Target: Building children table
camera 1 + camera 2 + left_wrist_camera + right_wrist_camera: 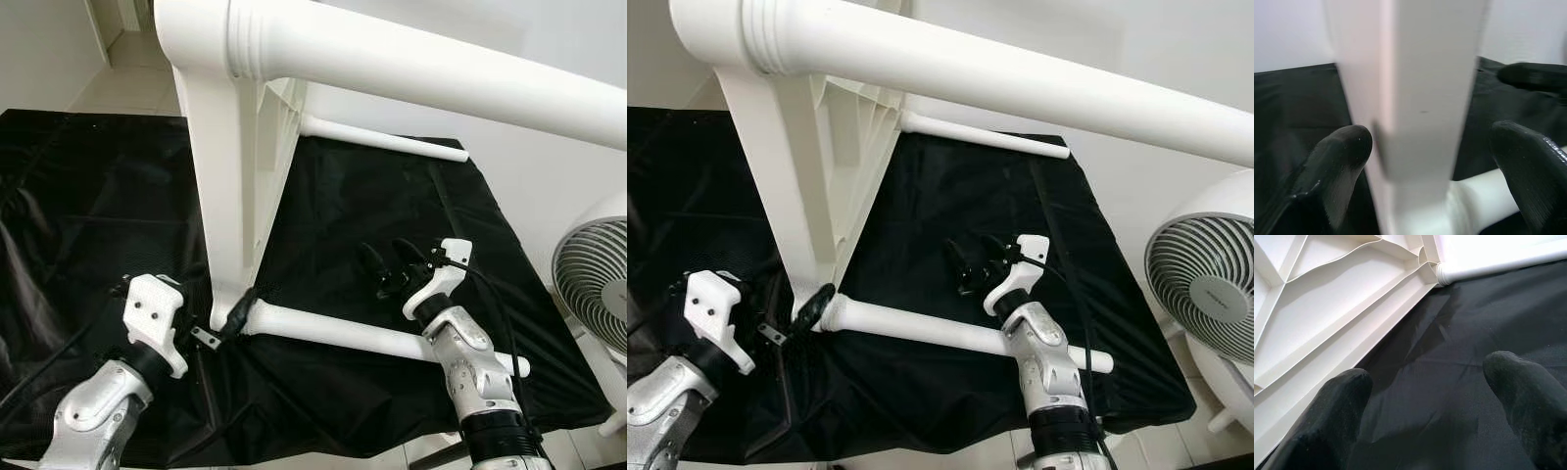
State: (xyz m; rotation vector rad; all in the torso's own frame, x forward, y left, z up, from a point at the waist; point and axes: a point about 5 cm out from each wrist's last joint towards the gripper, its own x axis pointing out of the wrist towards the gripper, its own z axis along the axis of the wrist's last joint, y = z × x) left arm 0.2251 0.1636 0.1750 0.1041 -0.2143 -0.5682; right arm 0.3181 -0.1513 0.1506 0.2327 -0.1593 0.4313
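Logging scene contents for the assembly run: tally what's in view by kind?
White table legs: 3 (near, far, raised)
White table top: 1
Black cloth: 1
Fan: 1
Grippers: 2 (left, right)
Total: 8

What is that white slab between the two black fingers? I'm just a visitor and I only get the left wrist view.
Observer: It is the edge of a white table top, tipped on its side on a black cloth. The left gripper sits at its lower corner with open fingers either side.
Visitor: Does it have legs on it yet?
Observer: Yes. A lower leg runs from that corner along the cloth, and an upper leg juts out overhead.
Visitor: Where is the other arm?
Observer: The right gripper hovers over the cloth just beyond the lower leg, fingers open and holding nothing.
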